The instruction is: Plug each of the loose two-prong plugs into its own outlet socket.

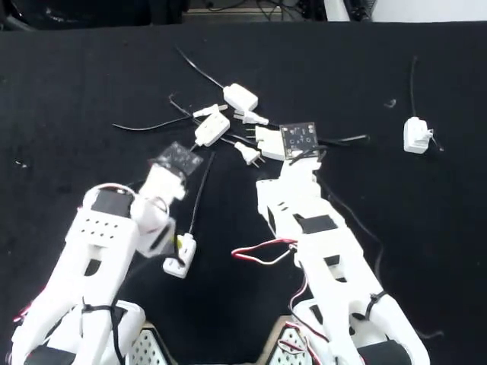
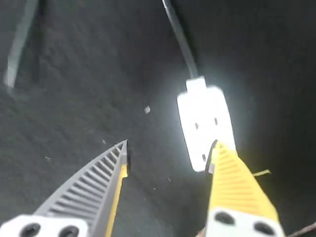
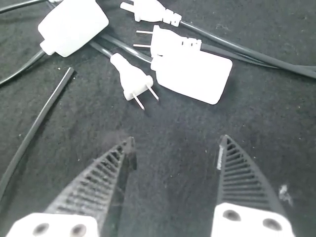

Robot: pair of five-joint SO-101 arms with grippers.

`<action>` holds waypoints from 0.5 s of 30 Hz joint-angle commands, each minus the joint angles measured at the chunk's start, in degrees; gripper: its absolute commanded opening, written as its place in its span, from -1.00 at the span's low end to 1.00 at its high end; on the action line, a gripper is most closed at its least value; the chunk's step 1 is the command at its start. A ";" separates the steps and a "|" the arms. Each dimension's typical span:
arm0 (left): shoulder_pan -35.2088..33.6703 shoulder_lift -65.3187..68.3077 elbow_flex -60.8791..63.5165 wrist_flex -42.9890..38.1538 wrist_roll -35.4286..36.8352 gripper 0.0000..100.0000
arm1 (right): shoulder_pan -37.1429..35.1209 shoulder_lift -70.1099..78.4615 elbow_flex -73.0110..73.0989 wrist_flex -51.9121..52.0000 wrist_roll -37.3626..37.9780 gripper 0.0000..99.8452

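The black desk carried a tangle of white parts and cords in its middle, just beyond my right arm. My left claw stood wide and empty, its yellow finger overlapping one end of an outlet socket. That socket lay alone near my left arm, its cord running toward the far side. My right claw was wide and empty too, just short of a socket block and the loose two-prong plug beside it.

I judged the plug should be pinched across its body, clear of the prongs, and kept level with the slots.

The left wrist view gave me the socket's slots. The high view added another white block at far right, well apart.
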 commanded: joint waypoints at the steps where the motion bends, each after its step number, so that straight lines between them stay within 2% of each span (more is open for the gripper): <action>1: 2.42 0.00 -7.60 -1.85 7.91 -0.47 | 2.20 -1.98 -0.22 -1.05 -0.62 -0.49; 4: 3.56 -0.44 -6.64 -6.15 16.35 -0.47 | 5.71 -2.07 -0.57 -1.05 -1.93 -0.49; 7: 5.23 0.09 -4.35 -11.69 21.27 -0.47 | 7.03 -2.07 -0.57 -1.05 -4.31 -0.49; 15: 6.37 0.09 5.58 -25.41 21.80 -0.47 | 6.77 -2.07 -1.01 -1.05 -4.22 -0.49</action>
